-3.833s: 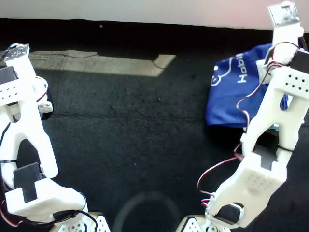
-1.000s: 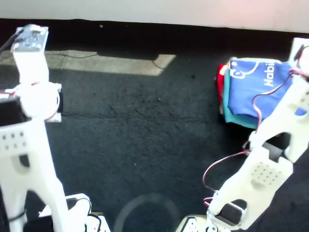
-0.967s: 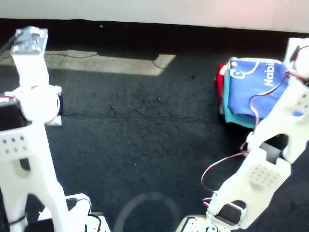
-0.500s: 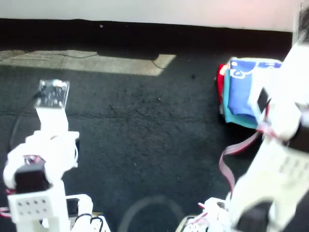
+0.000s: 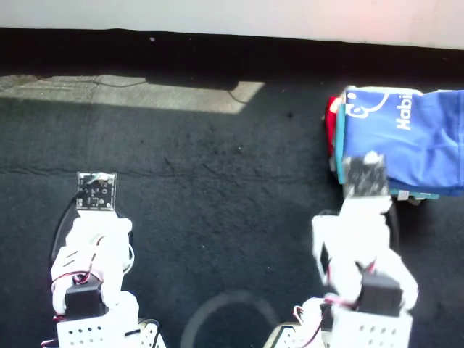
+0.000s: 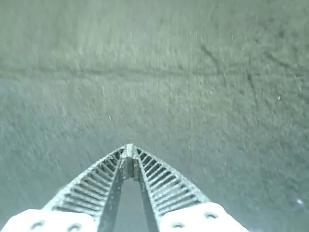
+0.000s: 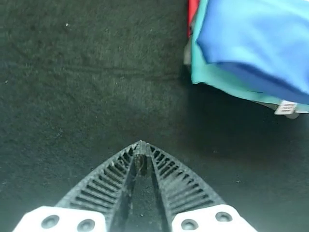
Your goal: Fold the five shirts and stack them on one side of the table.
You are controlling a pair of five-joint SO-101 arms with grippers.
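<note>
White-printed blue shirt (image 5: 413, 141), teal shirt (image 7: 212, 80), red shirt (image 5: 332, 127), black table (image 5: 217, 203)

Dark fuzzy mat (image 5: 217, 217) covers the whole table top. Pale wall (image 5: 217, 13) runs along the far edge, with a black band just below it. Sunlit patch (image 5: 145, 94) sits at far left of the mat, a thin cable (image 5: 233, 94) at its end. Faint crease (image 5: 181, 174) crosses mid-mat. Faint ring mark (image 5: 221, 313) near the front edge.

Shirt stack (image 5: 399, 141) at table's (image 5: 217, 181) far right.
</note>
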